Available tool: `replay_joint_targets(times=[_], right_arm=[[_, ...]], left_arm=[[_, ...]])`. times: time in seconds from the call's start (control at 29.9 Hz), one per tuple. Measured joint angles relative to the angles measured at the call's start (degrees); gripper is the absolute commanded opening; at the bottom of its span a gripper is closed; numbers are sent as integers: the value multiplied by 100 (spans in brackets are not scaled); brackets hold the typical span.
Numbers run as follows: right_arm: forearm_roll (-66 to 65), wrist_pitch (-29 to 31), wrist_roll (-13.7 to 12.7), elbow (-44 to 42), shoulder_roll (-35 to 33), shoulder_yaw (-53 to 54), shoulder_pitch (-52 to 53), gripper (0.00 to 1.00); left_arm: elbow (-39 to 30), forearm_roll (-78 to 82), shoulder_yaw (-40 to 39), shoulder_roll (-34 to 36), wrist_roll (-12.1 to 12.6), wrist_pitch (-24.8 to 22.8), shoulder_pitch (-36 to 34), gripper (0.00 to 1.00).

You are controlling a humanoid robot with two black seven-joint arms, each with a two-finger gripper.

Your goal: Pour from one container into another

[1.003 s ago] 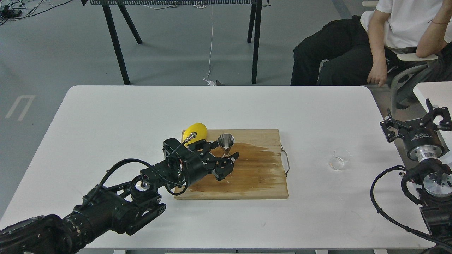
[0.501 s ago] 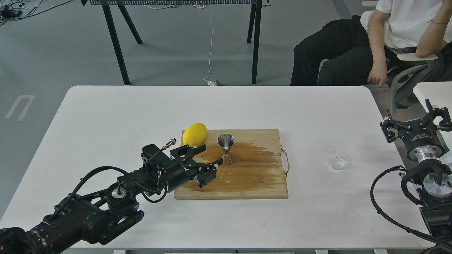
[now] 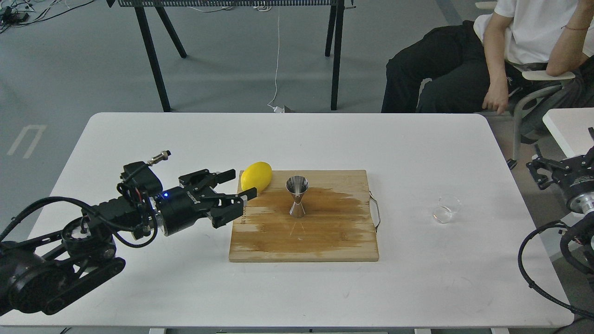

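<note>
On the board (image 3: 325, 241), jigger (image 3: 297, 197) stands upright

One jigger (image 3: 297, 199), one glass cup (image 3: 446, 208), one lemon (image 3: 256, 176) — one cutting board (image 3: 325, 241).

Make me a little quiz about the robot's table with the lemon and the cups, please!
1. True or false: the shiny metal cup stands upright on the wooden board.
2. Where is the glass cup? A) on the board B) on the white table, right of the board C) in a gripper
3. Fill in: the lemon lies at the board's far ____ corner.

Key: 1 true. 2 B. 3 left; the open left gripper holds nothing.
</note>
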Motion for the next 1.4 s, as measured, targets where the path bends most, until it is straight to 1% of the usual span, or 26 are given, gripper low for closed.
replay_joint_targets(times=[0.1, 0.23, 0.3, 0.4, 0.53, 0.57, 0.74, 0.84, 0.97, 1.04, 1.14, 1.24, 1.3, 1.4], right_arm=[[22, 0, -6, 0, -190, -7, -137, 100], [77, 0, -72, 65, -177, -34, -188, 100], [132, 0, -91, 336, -162, -61, -269, 100], [432, 0, -148, 977, -170, -69, -625, 100], [1091, 0, -515, 1897, -199, -74, -1157, 100], [1209, 0, -568, 2061, -187, -75, -1279, 100], [1516, 0, -668, 2775, -16, -99, -1831, 100], [1625, 0, -731, 3188, 178, -108, -2221, 100], [1766, -90, -755, 3668, 506, -91, -2645, 100], [1782, -241, -749, 3771, 722, -62, -2832, 100], [1786, -366, -737, 3780, 998, -45, -3026, 100], [1768, -491, -732, 3725, 1082, -94, -3125, 100], [1752, -690, -732, 3698, 1095, -173, -3131, 100], [1751, -1153, -751, 3680, 1105, -249, -3053, 100]], left_arm=[[-8, -1726, -171, 160, -93, -71, -187, 97], [17, -3666, -511, 149, -111, -447, -407, 100], [28, -4451, -777, 57, -111, -618, -443, 100], [122, -5549, -1268, -159, -76, -892, -454, 100], [565, -6920, -1860, -486, -52, -1366, -456, 100], [692, -7194, -1994, -565, -50, -1465, -456, 100], [1510, -8299, -2559, -922, -22, -1863, -493, 100], [1928, -8791, -2688, -1049, 110, -2202, -558, 100], [2131, -9461, -2723, -1116, 530, -2715, -554, 100], [2148, -9834, -2724, -1169, 643, -2858, -507, 100], [2228, -10379, -2711, -1214, 765, -2910, -466, 100], [2567, -10722, -2706, -1285, 843, -2898, -506, 100], [2813, -10790, -2692, -1389, 857, -2907, -624, 100], [2987, -10808, -2643, -1444, 870, -2934, -770, 100]])
